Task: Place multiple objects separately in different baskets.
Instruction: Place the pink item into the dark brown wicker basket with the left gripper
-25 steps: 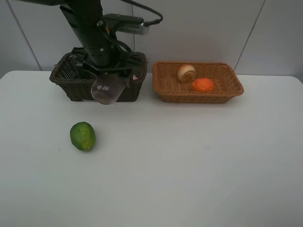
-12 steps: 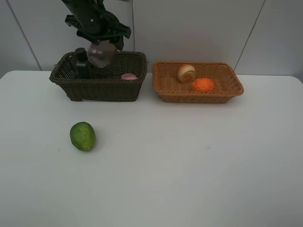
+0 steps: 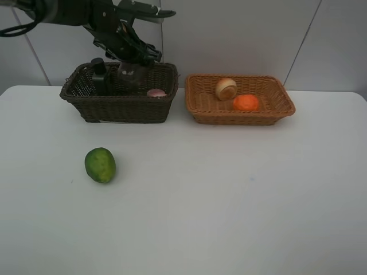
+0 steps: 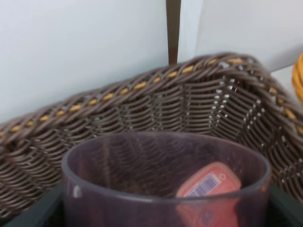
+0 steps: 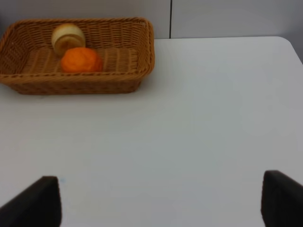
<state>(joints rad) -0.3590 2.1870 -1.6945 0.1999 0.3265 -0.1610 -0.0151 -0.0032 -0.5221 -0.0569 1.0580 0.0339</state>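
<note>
left end effector (image 3: 131,64) gripping purple cup (image 4: 165,179), inside dark basket (image 3: 117,109) | right end effector (image 5: 161,201) wide, empty | green fruit (image 3: 100,165) on worktop, left side, left arm nearer

Our left arm reaches in from the upper left in the high view, wrist bent downward, left gripper (image 3: 133,67) low at the back. Its fingers (image 4: 33,213) sit on either side of the purple cup (image 4: 165,182), clamped on it. Our right arm is outside the high view; the right gripper (image 5: 163,201) has both fingertips (image 5: 38,201) spread wide, nothing between them.
</note>
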